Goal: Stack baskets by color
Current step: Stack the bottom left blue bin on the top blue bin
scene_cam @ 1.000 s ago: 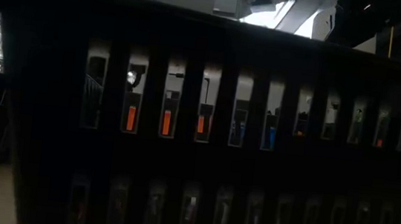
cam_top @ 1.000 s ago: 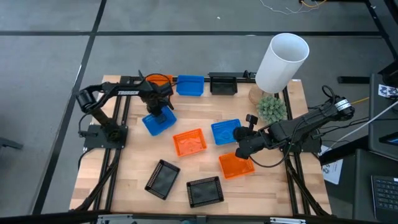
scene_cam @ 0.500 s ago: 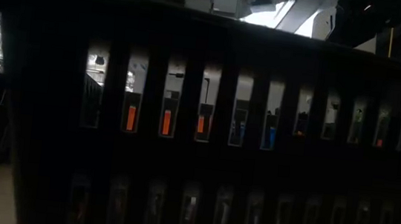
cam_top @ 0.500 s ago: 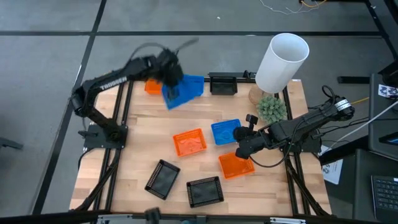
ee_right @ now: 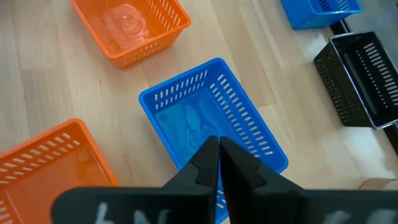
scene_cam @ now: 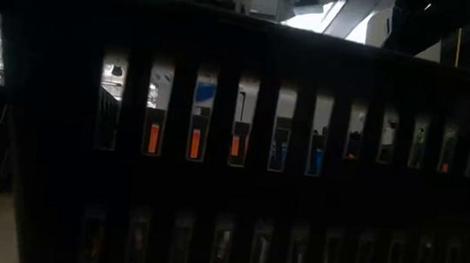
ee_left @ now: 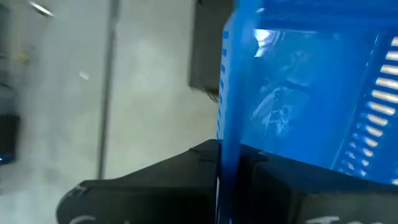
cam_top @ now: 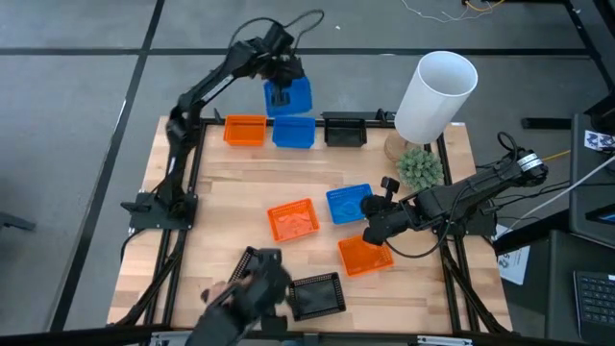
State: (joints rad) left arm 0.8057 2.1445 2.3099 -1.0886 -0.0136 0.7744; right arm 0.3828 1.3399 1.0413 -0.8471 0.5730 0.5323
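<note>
1. The left gripper (cam_top: pixel 280 95) has its jaws clamped on the wall of a blue basket (cam_top: pixel 288 96), raised over the desk's far edge, likely to stack it on the blue basket below (cam_top: pixel 293 133).
2. The right gripper (cam_top: pixel 370 206), jaws nearly closed and empty, waits over another blue basket (cam_top: pixel 346 204) mid-desk (cam_top: pixel 211 202).

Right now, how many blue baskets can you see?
3. One blue basket is held up by the left gripper beyond the table's far edge, one sits at that edge, one lies mid-table by the right gripper.
</note>
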